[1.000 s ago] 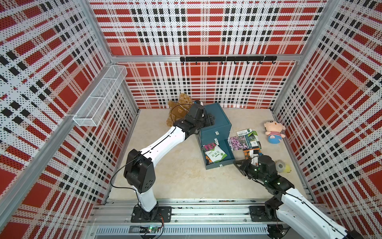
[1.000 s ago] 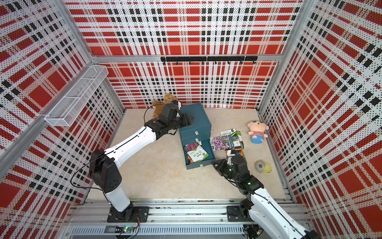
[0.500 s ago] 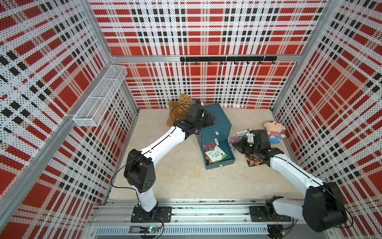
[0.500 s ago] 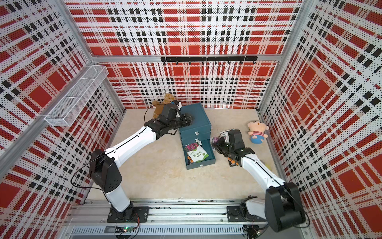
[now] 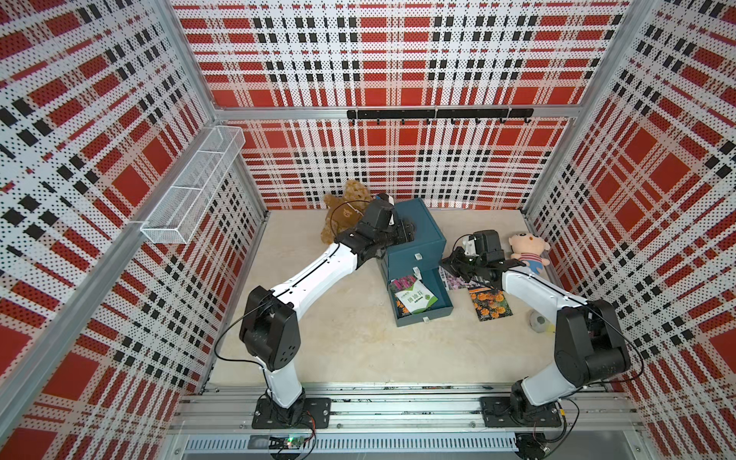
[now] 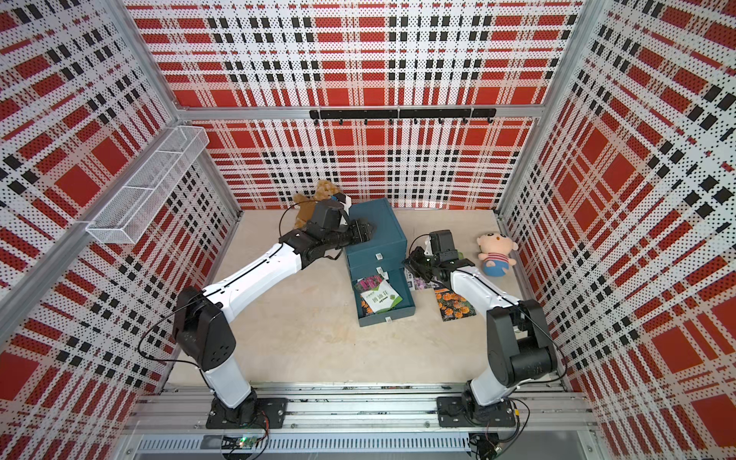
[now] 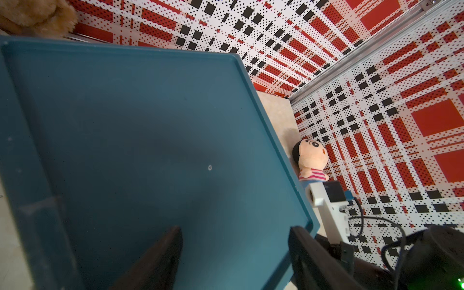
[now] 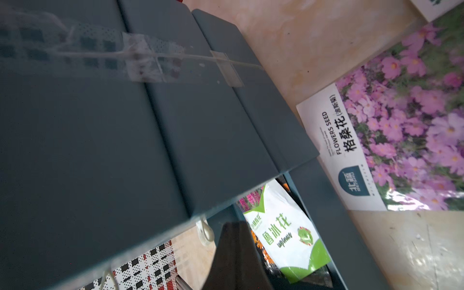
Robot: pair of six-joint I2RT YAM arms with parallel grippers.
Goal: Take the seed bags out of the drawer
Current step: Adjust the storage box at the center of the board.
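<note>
We found the green-and-white seed bag point(image 5: 416, 298) lying topmost in the open drawer point(image 5: 424, 316), askew over an orange-flowered bag point(image 5: 402, 283). A pink-flowered bag point(image 8: 401, 125) and an orange-on-black bag point(image 5: 490, 304) lay out on the tabletop point(image 5: 338, 338) just beside the drawer. The right tool point(image 5: 448, 263) was clenched on nothing we could see and hovered beside the cabinet point(image 5: 422, 223), over the pink-flowered bag. The left tool point(image 7: 233, 233) sat released on the cabinet top, jaws apart. We judged these bags light, thin, limp and slick with gloss, so a flat press would likely only skate them about. A pinch on a raised corner or free edge of the topmost bag seemed soundest to us, taken gently lest the bag beneath drag along.
</note>
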